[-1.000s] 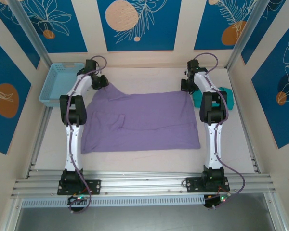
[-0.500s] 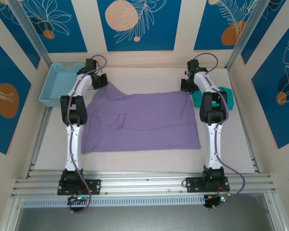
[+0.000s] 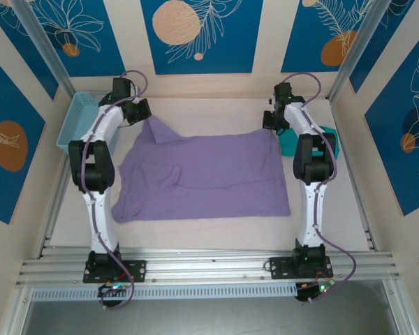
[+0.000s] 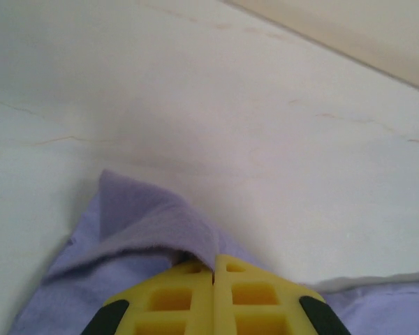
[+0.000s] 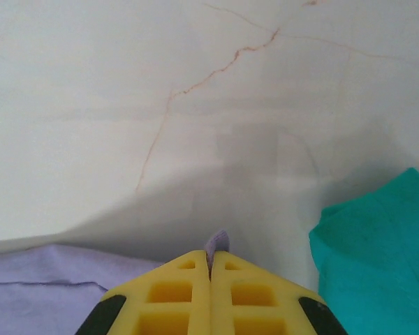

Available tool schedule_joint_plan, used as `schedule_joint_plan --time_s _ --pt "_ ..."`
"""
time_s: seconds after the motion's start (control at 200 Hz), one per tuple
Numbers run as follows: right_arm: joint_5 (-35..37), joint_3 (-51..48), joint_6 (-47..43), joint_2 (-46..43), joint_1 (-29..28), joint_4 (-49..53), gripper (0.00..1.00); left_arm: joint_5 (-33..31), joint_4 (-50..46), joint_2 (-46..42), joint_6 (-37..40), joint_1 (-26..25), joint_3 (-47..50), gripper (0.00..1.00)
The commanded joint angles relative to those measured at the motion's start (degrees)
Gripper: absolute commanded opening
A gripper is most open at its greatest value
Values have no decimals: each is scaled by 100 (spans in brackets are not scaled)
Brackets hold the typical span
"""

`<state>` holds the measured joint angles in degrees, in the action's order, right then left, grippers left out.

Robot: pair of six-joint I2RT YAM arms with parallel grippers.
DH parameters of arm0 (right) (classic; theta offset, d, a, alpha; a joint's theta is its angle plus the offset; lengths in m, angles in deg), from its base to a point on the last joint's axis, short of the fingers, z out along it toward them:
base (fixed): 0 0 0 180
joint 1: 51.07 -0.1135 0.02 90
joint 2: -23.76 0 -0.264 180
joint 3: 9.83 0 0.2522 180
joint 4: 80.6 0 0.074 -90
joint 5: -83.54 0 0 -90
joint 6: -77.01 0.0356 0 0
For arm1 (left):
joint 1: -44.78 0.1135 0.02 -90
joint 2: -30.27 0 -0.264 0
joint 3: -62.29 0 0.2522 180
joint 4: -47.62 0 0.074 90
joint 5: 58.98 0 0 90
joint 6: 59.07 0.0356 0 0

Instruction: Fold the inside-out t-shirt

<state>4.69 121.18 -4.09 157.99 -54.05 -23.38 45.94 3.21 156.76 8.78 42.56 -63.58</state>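
the purple t-shirt (image 3: 206,174) lies spread across the middle of the desk (image 3: 216,234), between the two arms. it looks light, thin and floppy, so it should sag and drag rather than hold a shape; the far corners seem the best hold. the left pincer (image 4: 214,265) is closed tight on the far left corner, raising a small peak of cloth. the right pincer (image 5: 210,259) is closed on the far right corner, just beside a teal garment (image 5: 377,258).

No legible text, labels or numbers anywhere.
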Motion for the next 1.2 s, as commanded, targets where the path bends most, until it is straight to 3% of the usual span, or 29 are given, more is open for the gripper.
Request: schedule_joint_plan --time_s 0.0,0.235,0.58,0.77,1.195 --pt "-195 -303 5 -470 0 -124 0 -60 434 -541 -99 72 671 0" --pt "-192 -1142 83 -1235 17 -202 0 -33 961 -1800 -270 90 2277 0" --pt "204 -3043 473 -2986 103 -199 0 114 751 -3914 -518 386 4369 0" --pt "99 -3896 732 -3612 158 -273 0 117 250 -4596 -489 552 4749 0" --pt "150 -5123 1039 -4229 87 -326 0 366 -648 -5258 -166 603 5315 0"
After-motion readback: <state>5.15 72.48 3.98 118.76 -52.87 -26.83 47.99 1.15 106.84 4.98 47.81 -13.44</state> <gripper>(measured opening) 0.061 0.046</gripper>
